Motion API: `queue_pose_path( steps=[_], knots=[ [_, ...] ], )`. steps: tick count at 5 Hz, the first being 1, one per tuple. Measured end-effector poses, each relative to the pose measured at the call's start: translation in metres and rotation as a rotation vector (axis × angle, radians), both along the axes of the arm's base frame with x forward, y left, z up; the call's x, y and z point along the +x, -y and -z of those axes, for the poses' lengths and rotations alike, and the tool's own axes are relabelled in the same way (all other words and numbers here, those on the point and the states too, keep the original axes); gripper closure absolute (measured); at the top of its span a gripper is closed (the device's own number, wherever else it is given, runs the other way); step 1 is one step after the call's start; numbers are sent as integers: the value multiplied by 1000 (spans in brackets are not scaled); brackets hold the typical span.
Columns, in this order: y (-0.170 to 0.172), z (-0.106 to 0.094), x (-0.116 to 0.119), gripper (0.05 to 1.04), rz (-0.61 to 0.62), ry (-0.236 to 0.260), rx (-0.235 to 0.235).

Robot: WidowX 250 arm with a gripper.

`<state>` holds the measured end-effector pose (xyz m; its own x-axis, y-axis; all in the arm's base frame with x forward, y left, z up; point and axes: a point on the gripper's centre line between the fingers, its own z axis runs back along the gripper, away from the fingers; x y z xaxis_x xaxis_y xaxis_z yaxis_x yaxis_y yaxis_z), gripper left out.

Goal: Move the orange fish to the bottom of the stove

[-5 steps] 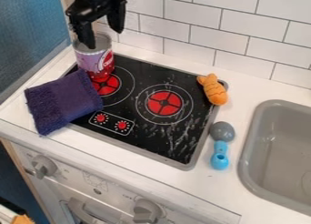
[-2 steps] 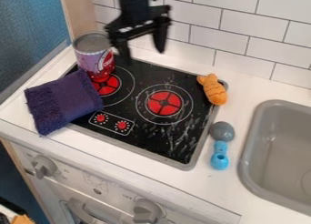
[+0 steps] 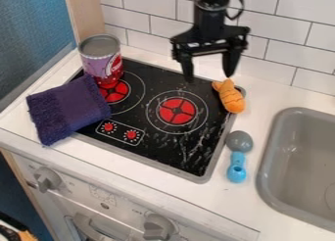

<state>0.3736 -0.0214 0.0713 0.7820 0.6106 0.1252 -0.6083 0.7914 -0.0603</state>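
My gripper [image 3: 209, 78] hangs open above the back edge of the stove, with nothing between its fingers. Its right finger ends close to the tail of the orange fish [image 3: 231, 98], and the left finger is over the black stovetop. The fish lies at the back right corner of the stove [image 3: 190, 152], across its edge, tail toward the wall and head toward the front right.
A can [image 3: 102, 63] stands at the stove's back left, beside a purple cloth [image 3: 67, 110] over the left edge. Right of the stove lies a blue and grey spoon [image 3: 237, 159], then the grey sink [image 3: 307, 156]. A tiled wall rises behind.
My gripper has moved right along the back of the stove, from over the can to near the fish, and stays open. The fish, can, cloth and spoon have not moved.
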Motion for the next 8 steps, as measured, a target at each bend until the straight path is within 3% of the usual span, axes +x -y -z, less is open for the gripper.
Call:
queue_pose_path(
  steps=[3,4,6,8],
  knots=[
    [32,38,17,83,124,-9,14],
    [39,40,20,139,137,-10,15],
    [37,44,22,668,126,-11,30],
    [28,43,16,734,129,-56,8]
  ],
)
